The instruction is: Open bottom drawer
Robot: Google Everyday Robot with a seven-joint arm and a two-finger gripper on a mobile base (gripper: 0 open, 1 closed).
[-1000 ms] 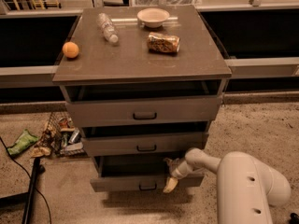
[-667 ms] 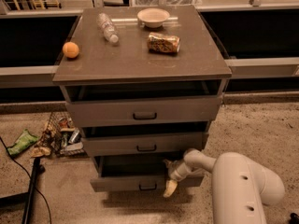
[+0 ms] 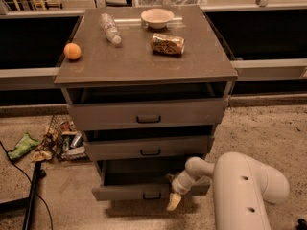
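Note:
The grey cabinet (image 3: pixel 144 61) has three drawers, all pulled out a little. The bottom drawer (image 3: pixel 124 192) sticks out the farthest, its dark inside showing, with a small dark pull handle (image 3: pixel 152 195) at centre. My gripper (image 3: pixel 174 197) is at the right part of the bottom drawer's front, just right of the handle, fingers pointing down over the front's top edge. One pale fingertip (image 3: pixel 173 202) hangs in front of the drawer face. My white arm (image 3: pixel 244 188) reaches in from the lower right.
On the cabinet top lie an orange (image 3: pixel 72 51), a plastic bottle (image 3: pixel 110 28), a bowl (image 3: pixel 157 17) and a can (image 3: pixel 168 44). A pile of litter (image 3: pixel 57 140) lies on the floor at the left. A black pole (image 3: pixel 31 200) and a cable stand at the lower left.
The arm has shifted slightly left across the view. The gripper stays at the bottom drawer's front and the drawer is slightly farther out.

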